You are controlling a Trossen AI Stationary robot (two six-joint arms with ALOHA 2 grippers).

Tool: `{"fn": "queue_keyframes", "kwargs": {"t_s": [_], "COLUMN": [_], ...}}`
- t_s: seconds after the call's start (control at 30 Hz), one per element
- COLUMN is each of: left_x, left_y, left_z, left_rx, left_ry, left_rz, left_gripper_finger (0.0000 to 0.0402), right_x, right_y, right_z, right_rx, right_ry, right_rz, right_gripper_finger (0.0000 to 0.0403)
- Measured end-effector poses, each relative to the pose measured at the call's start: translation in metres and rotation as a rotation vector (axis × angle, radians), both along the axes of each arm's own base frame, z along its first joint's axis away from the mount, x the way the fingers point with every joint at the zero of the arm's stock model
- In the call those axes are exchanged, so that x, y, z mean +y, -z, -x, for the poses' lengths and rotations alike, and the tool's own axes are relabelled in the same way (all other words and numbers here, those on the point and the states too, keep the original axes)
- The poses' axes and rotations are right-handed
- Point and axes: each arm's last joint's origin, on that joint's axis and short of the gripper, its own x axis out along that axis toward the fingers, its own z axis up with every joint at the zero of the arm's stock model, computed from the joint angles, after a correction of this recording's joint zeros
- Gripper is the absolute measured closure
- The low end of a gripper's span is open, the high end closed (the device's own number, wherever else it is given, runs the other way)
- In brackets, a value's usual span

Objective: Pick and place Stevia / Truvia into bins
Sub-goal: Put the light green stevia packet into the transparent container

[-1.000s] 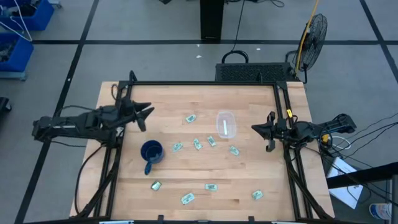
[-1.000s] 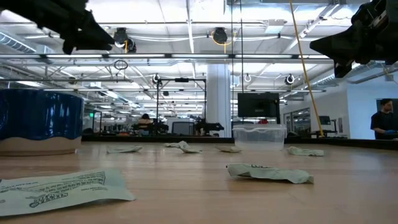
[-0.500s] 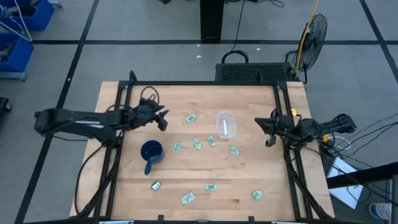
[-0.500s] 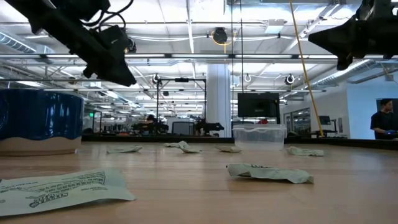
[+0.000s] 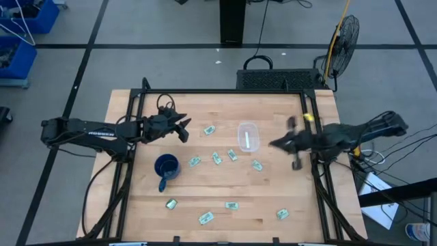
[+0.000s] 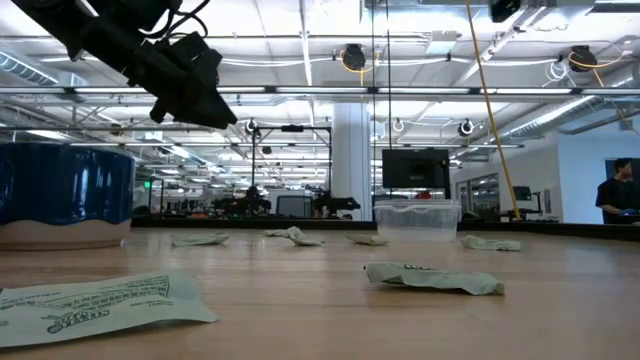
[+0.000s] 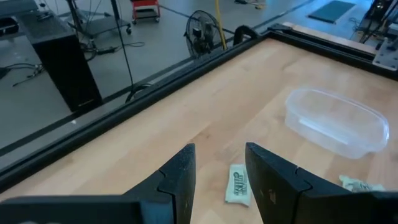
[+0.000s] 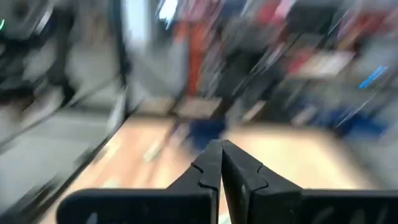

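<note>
Several small pale green and white Stevia packets lie flat on the wooden table, among them one (image 5: 209,130) just left of the clear plastic bin (image 5: 248,136) and a cluster (image 5: 216,158) at mid table. My left gripper (image 5: 184,128) is open and empty above the table, left of that first packet. In the left wrist view the packet (image 7: 237,184) shows between its open fingers (image 7: 219,152), and the bin (image 7: 336,121) shows beyond. My right gripper (image 5: 273,144) is shut and empty, right of the bin; its wrist view (image 8: 220,149) is blurred.
A dark blue mug (image 5: 166,167) stands left of the mid-table packets. More packets lie near the front edge (image 5: 205,218) and front right (image 5: 282,214). A black frame rail (image 5: 225,91) runs along the table's far edge. In the low view a packet (image 6: 435,278) lies close.
My left gripper has reached toward the table's right, from near the left rail to just short of the packet beside the bin, and has stayed open. My right gripper has swung quickly toward the table's left, in over the table toward the bin.
</note>
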Motion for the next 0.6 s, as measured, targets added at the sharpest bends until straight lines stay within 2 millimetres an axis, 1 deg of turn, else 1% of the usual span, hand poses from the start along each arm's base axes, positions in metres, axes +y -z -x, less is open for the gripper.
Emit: {"fn": "queue_keyframes", "kwargs": {"t_s": [0.03,0.1,0.17,0.23,0.3,0.37,0.5,0.6], "left_x": [0.000,0.000,0.000,0.000,0.000,0.000,0.000,0.000], "left_y": [0.000,0.000,-0.001,-0.003,-0.005,-0.006,-0.007,-0.007], "left_z": [0.000,0.000,-0.001,-0.001,-0.002,-0.003,-0.003,-0.003], "left_rx": [-0.001,0.000,-0.010,-0.030,-0.047,-0.049,-0.061,-0.066], "left_ry": [0.002,0.008,0.009,0.009,0.012,0.017,0.023,0.035], "left_rz": [-0.001,0.000,-0.004,-0.007,-0.015,-0.028,-0.040,-0.025], "left_gripper_finger": [0.0256,0.0256,0.0256,0.0256,0.0256,0.0256,0.0256,0.0256], "right_x": [0.007,0.025,0.043,0.060,0.073,0.083,0.097,0.105], "right_y": [0.004,0.018,0.036,0.054,0.074,0.091,0.111,0.117], "right_z": [-0.011,-0.032,-0.045,-0.054,-0.054,-0.052,-0.043,-0.037], "right_rx": [0.092,0.291,0.489,0.671,0.868,1.023,1.262,1.367], "right_ry": [-0.047,-0.145,-0.222,-0.239,-0.206,-0.152,-0.063,-0.016], "right_rz": [-0.031,-0.087,-0.123,-0.182,-0.252,-0.324,-0.448,-0.523], "right_gripper_finger": [0.0399,0.0399,0.0399,0.0399,0.0399,0.0397,0.0382,0.0361]}}
